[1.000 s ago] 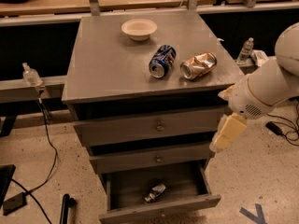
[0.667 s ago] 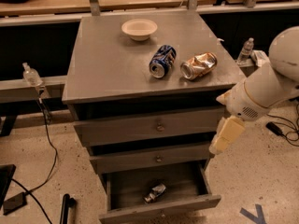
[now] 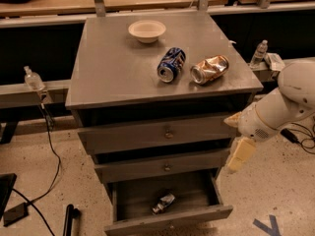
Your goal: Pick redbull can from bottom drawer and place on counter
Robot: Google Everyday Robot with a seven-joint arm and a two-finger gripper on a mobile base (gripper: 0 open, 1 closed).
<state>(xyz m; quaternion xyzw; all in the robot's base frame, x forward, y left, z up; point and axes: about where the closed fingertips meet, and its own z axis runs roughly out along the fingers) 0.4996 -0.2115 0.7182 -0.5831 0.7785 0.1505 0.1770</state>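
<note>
Redbull can: on its side in open bottom drawer, about mid-floor, untouched. Gripper: pointing down at right of cabinet, level with middle of 3 drawers, above drawer's right corner, well apart from can; fully open. On counter: 2 cans on their sides, blue just beside crushed gold; bowl behind

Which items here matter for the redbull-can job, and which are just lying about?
Job: redbull can lying in the open bottom drawer; counter; gripper, off the right end of the middle drawer.
Lying about: bowl, blue can, crushed gold can, all on the counter.
</note>
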